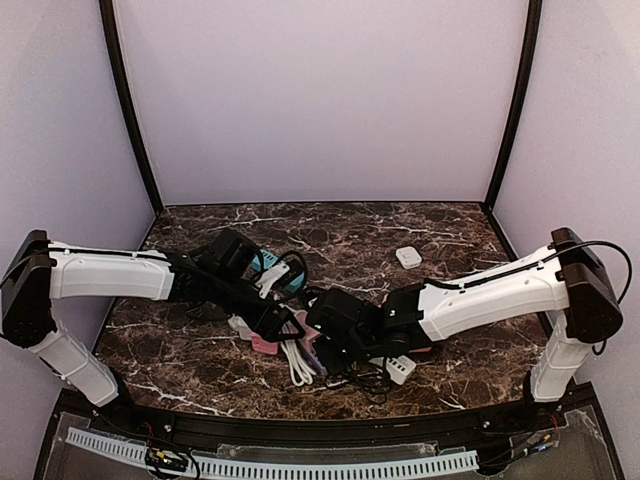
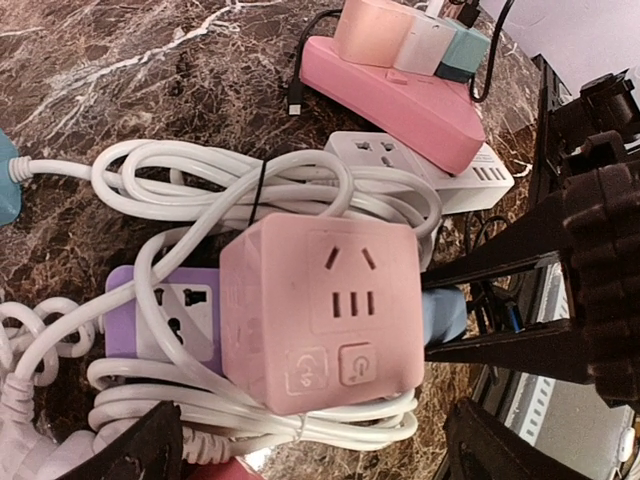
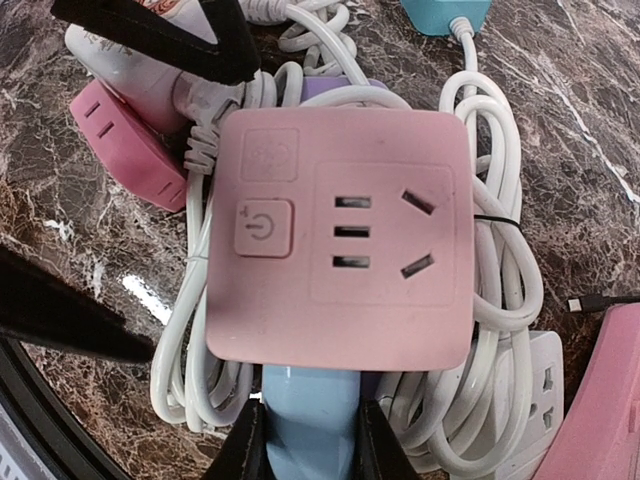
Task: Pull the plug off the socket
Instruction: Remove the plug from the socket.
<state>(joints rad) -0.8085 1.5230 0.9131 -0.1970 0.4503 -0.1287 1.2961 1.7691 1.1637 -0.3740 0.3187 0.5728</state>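
A pink cube socket (image 2: 320, 310) lies on a bundle of white cable; it also shows in the right wrist view (image 3: 340, 240). A light blue plug (image 3: 305, 420) sits in the cube's side and shows at the cube's right in the left wrist view (image 2: 445, 312). My right gripper (image 3: 305, 440) is shut on the blue plug, one finger on each side. My left gripper (image 2: 315, 450) is open, its fingers (image 2: 140, 450) spread wider than the cube at the end with the power button. Both grippers meet at the table's middle front, left gripper (image 1: 283, 322) and right gripper (image 1: 322, 335).
Coiled white cable (image 2: 200, 180) surrounds the cube. A purple power strip (image 2: 165, 325) lies under it, a white power strip (image 2: 420, 165) and a pink triangular socket (image 2: 400, 95) beyond. A teal socket (image 3: 440, 12) and a small white adapter (image 1: 408, 256) lie farther off.
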